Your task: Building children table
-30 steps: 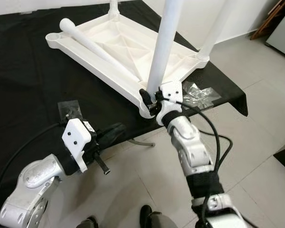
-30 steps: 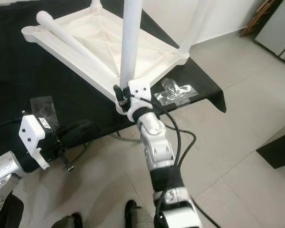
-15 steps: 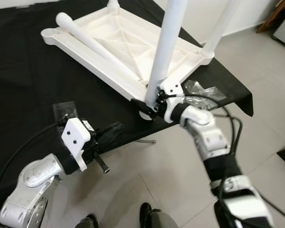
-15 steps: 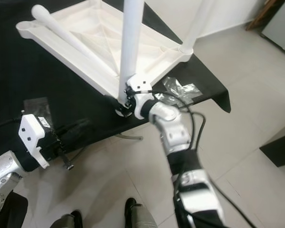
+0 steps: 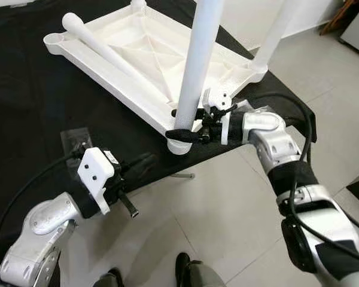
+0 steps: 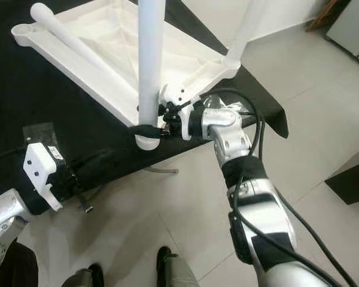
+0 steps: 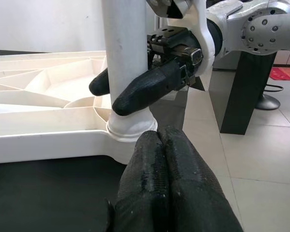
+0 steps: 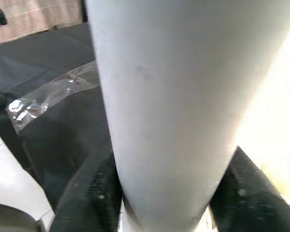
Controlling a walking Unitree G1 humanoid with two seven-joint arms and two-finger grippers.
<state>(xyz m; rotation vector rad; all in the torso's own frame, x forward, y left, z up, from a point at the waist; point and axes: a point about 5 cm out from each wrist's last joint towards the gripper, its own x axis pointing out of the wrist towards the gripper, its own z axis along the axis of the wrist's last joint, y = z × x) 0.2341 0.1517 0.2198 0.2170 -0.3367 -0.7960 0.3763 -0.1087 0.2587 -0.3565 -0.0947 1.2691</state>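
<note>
On upturned tabletop [image 5: 137, 54]: three upright legs [image 5: 198, 54], one loose.

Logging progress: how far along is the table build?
Done: two far white plastic legs stand on the upturned white tabletop. In hand: right hand grips the near-corner leg at its socket. Left: one loose leg lies on the tabletop; left hand shut, idle.

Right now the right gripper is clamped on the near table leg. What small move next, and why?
Probably keep twisting the near leg into its corner socket. The right gripper is shut around the leg just above the socket of the upturned tabletop, while the left gripper hangs idle, fingers together.
</note>
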